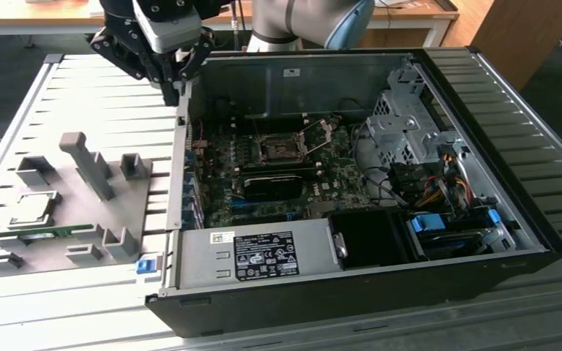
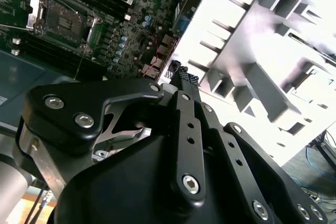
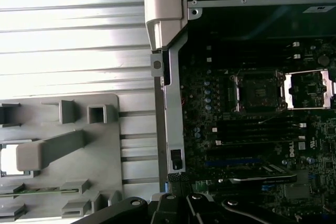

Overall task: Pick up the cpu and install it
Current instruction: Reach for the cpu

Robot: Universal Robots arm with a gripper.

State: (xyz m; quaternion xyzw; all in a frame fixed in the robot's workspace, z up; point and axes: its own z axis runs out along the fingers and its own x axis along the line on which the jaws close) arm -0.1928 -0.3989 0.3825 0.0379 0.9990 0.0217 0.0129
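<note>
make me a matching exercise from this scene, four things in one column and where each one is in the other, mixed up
Things
1. cpu
2. gripper
3. power supply
4. socket

Places
A. inside the case, along its near edge in the exterior view
B. on the grey fixture plate, outside the case
C. in the air over the case's wall, at the exterior view's left
D. on the green board in the middle of the case, standing open

Pairs: 1-B, 2-C, 3-A, 4-D
</note>
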